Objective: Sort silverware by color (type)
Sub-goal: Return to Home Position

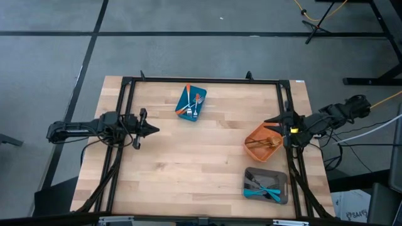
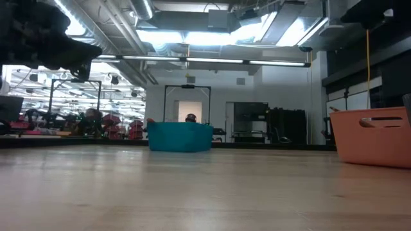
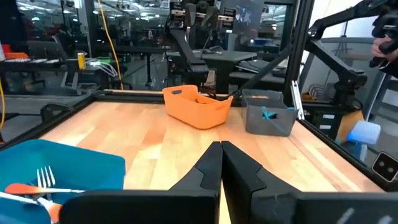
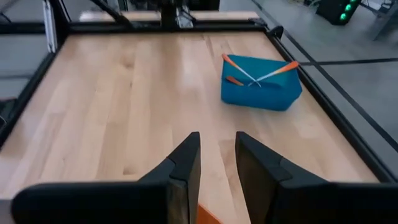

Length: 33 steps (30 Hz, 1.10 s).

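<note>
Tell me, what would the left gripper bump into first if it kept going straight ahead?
Probably the orange bin: the left gripper points roughly at it across bare tabletop, though depth is unclear.

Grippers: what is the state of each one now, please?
Left gripper: shut, holding nothing.
Right gripper: open, holding nothing.

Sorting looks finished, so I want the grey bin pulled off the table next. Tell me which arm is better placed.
Probably right: the right pincer hangs open by the orange bin, on the grey bin's side; the left pincer is shut, across the table.
</note>
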{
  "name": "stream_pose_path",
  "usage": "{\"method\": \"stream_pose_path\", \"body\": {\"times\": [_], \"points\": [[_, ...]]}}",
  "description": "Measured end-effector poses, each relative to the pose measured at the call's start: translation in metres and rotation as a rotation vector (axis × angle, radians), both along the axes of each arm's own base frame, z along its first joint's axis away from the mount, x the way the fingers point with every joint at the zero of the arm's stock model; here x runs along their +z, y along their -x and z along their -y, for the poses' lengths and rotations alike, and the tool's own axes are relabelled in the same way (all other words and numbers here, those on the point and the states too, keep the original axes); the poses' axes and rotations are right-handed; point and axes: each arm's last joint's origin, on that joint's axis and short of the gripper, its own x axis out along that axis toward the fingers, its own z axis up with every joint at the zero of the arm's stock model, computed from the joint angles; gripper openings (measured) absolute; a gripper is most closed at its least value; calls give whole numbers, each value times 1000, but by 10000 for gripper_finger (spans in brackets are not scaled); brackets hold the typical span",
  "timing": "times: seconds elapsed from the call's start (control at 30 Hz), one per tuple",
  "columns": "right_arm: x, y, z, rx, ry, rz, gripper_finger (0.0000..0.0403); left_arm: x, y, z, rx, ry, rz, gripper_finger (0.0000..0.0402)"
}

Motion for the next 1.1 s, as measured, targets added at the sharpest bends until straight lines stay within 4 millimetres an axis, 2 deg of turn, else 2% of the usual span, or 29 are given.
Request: {"method": "stream_pose_path", "body": {"times": [0.4,0.87,1.1], "points": [[-36,12,5,26,-79,139,90,1,0,0,-14,-107,15,2],[-31,39,19,30,-139,287,90,3,3,1,-30,-113,23,1],[-38,34,16,52,-129,285,90,3,3,1,-30,-113,23,2]]}}
